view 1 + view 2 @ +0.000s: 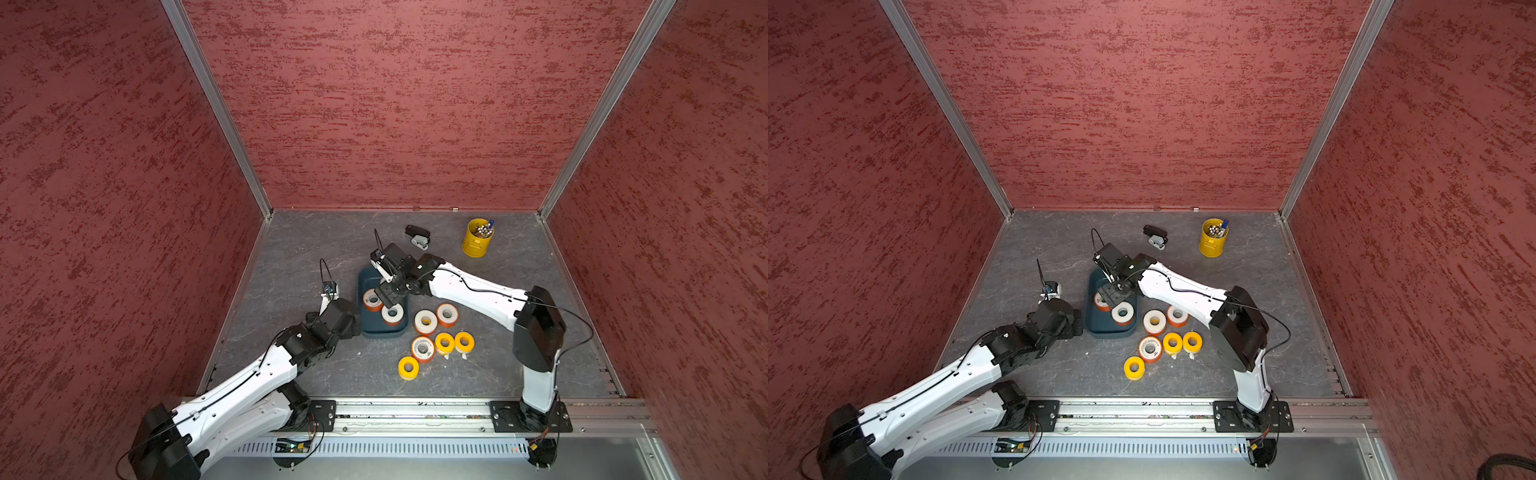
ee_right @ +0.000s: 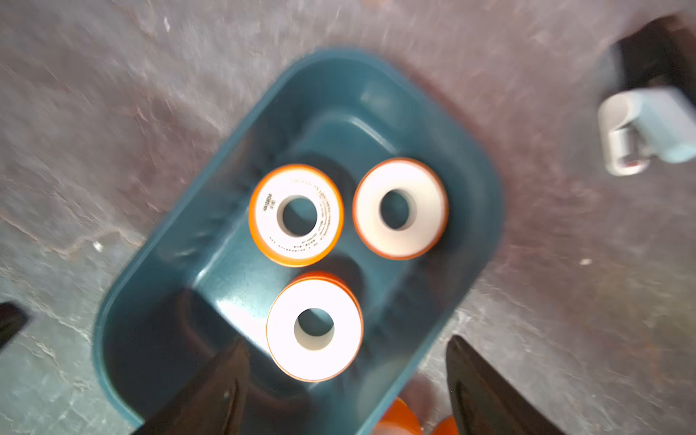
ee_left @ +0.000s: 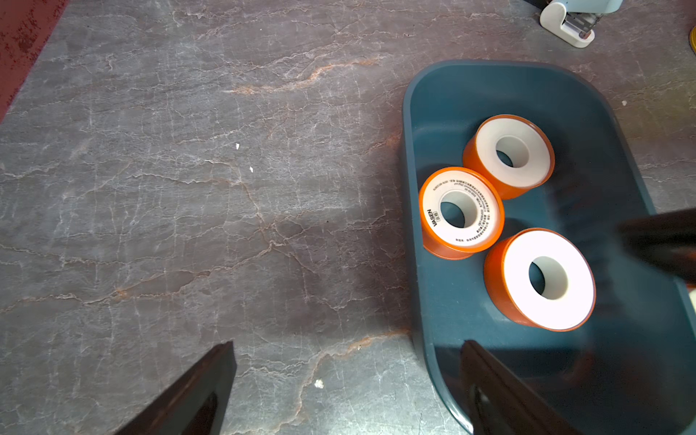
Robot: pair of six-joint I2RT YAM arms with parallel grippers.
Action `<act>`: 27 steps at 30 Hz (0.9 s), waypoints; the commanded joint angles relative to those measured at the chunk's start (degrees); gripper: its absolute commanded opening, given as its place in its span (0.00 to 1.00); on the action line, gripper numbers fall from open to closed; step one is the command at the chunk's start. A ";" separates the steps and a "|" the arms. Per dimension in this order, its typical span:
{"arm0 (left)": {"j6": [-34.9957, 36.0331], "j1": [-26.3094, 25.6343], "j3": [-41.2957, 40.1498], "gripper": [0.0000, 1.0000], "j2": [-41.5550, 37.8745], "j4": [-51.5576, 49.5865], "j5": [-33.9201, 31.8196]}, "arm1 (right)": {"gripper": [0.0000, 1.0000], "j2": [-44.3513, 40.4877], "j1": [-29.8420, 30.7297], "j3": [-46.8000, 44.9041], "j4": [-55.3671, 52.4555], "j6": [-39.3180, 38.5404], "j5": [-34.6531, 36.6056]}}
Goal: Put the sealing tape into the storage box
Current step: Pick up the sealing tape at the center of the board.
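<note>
The teal storage box (image 1: 365, 328) (image 3: 470, 94) (image 2: 357, 113) lies mid-table. Three orange-sided sealing tape rolls lie flat in it (image 3: 510, 154) (image 3: 461, 212) (image 3: 542, 280). My right gripper (image 1: 382, 293) (image 2: 346, 376) hovers over the box, open, with nothing between its fingers; the nearest roll (image 2: 314, 325) lies just ahead of them. My left gripper (image 1: 352, 326) (image 3: 348, 376) stands open and empty beside the box's left edge, one finger over the rim. Several more rolls, orange (image 1: 447, 314) (image 1: 422, 348) and yellow (image 1: 444, 343) (image 1: 408, 368), sit on the table right of the box.
A black-and-white stapler-like item (image 1: 417, 236) lies behind the box. A yellow pen cup (image 1: 478, 237) stands at the back right. Red walls close in the table on three sides, and a metal rail runs along the front.
</note>
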 commanded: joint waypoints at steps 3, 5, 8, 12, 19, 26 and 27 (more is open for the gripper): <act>-0.33 -0.06 -0.34 0.96 -0.80 0.08 -0.76 | 0.84 -10.34 -0.57 -9.43 9.69 2.04 6.09; -0.34 -0.10 -0.31 0.96 -0.85 0.05 -0.76 | 0.84 -15.06 -1.00 -13.86 12.69 1.89 7.76; 0.54 -0.16 -0.31 0.96 -0.81 0.65 0.39 | 0.84 -21.74 -1.48 -20.89 16.84 1.86 11.71; 1.93 -0.13 -0.22 0.97 -0.51 1.41 1.97 | 0.85 -29.68 -1.60 -29.78 20.80 2.20 18.94; 2.84 -0.30 0.75 0.97 -0.06 1.47 3.55 | 0.86 -43.66 -2.15 -47.06 25.17 6.04 24.91; 4.23 -3.26 6.33 0.96 5.23 2.93 4.53 | 0.86 -54.67 -2.31 -58.01 24.56 10.46 27.47; 4.39 -4.31 7.60 0.96 6.75 2.97 4.06 | 0.86 -56.66 -2.32 -59.84 25.09 11.46 27.66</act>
